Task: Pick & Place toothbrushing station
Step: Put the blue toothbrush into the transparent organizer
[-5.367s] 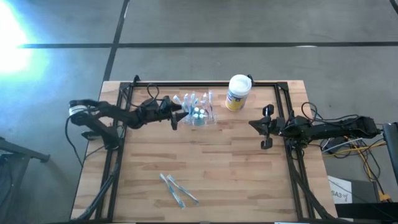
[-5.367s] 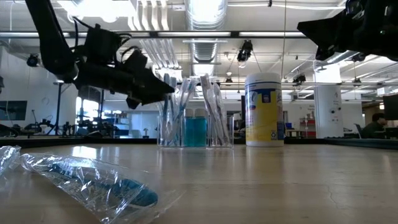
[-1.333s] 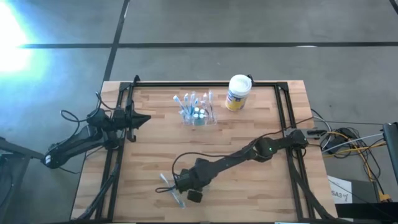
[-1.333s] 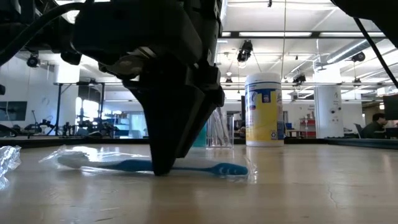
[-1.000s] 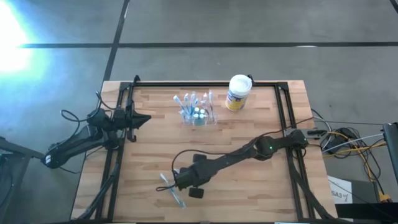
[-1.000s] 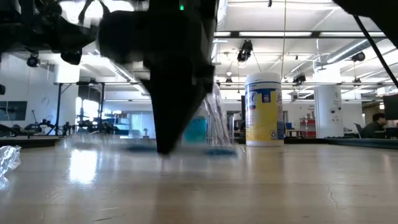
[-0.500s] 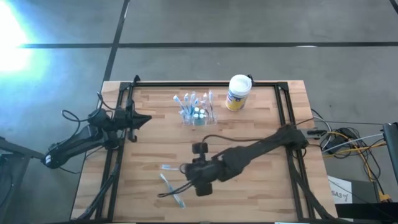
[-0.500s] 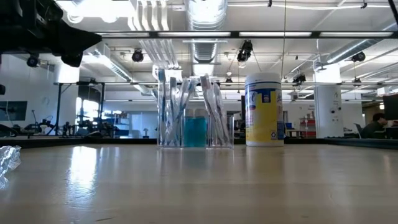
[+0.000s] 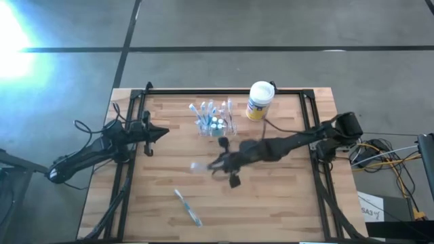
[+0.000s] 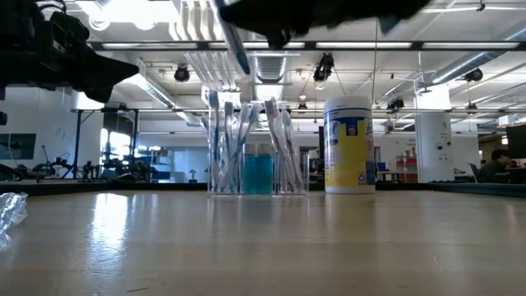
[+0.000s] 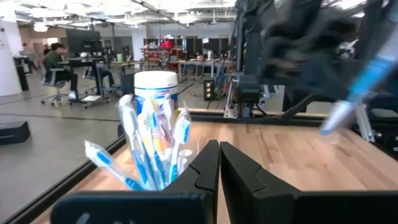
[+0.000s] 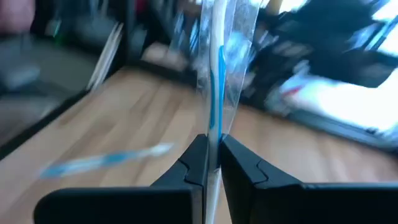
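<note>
The toothbrushing station [image 9: 214, 123] is a clear holder with several toothbrushes upright in it, standing at the table's far middle, also in the low view [image 10: 258, 160] and the left wrist view [image 11: 152, 152]. My right gripper [image 9: 215, 165] hovers just near of it, shut on a wrapped blue toothbrush [image 12: 216, 81]. That toothbrush shows high above the table in the low view [image 10: 234, 37]. My left gripper [image 9: 161, 133] stands shut and empty, left of the station. My right gripper pinches the plastic-wrapped toothbrush between its two fingers, at a spot on the handle [image 12: 213, 144]. Most of the brush and wrapper sticks out beyond the fingertips. The fingers come nearly level from the table's right side. The brush is lifted clear of the table, tilted.
A white canister [image 9: 260, 100] with a yellow and blue label stands right of the station. Another wrapped toothbrush [image 9: 187, 207] lies near the table's front edge. A crumpled clear wrapper [image 10: 8, 215] lies at the low view's left. A black frame borders the tabletop.
My right gripper has lifted one wrapped toothbrush off the table near the front edge and carried it up and toward the far edge, to just short of the station. It has tipped from pointing down to nearly level. The other toothbrush has stayed on the table.
</note>
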{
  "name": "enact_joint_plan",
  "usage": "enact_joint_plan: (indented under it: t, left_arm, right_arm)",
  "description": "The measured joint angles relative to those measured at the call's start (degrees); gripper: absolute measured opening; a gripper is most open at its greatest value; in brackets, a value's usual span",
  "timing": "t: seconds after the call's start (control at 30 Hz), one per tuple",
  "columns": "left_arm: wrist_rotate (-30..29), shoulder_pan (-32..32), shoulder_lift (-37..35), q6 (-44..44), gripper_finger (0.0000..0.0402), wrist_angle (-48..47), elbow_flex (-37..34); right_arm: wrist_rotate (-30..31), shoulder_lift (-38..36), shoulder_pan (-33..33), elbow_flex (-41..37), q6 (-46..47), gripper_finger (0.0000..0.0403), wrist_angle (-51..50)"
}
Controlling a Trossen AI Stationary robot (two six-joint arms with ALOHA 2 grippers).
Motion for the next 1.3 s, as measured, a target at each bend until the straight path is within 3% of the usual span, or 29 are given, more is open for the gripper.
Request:
enact_joint_plan:
  t: [0.1, 0.23, 0.7, 0.9, 1.17, 1.3]
  left_arm:
    - [0.88, 0.0, 0.02, -1.06, 0.0013, 2.28, -1.26]
    - [0.9, 0.0, 0.02, -1.63, 0.0005, 3.01, -1.28]
    - [0.86, 0.0, 7.81, -1.67, 0.0009, 14.44, -1.28]
    - [0.93, -0.91, 13.63, 1.84, 0.0068, 21.65, -0.94]
    - [5.65, -3.01, 22.16, -0.18, 0.0185, 21.75, 5.21]
    - [5.67, -4.33, 26.69, -1.23, 0.022, 21.75, 8.68]
  right_arm:
    - [-3.75, -0.33, -3.78, -9.51, 0.67, 0.0023, 18.2]
    - [-5.08, -0.12, -6.56, -17.33, 3.46, 0.0022, 29.65]
    - [-4.79, -0.43, -10.06, -21.23, 3.54, 0.0022, 35.04]
    - [-4.78, -0.43, -11.12, -21.23, 3.74, 0.0022, 35.2]
    - [-4.77, -0.34, -11.43, -21.2, 3.93, 0.0022, 36.4]
    - [-4.77, -0.34, -11.32, -21.2, 4.23, 0.0023, 36.38]
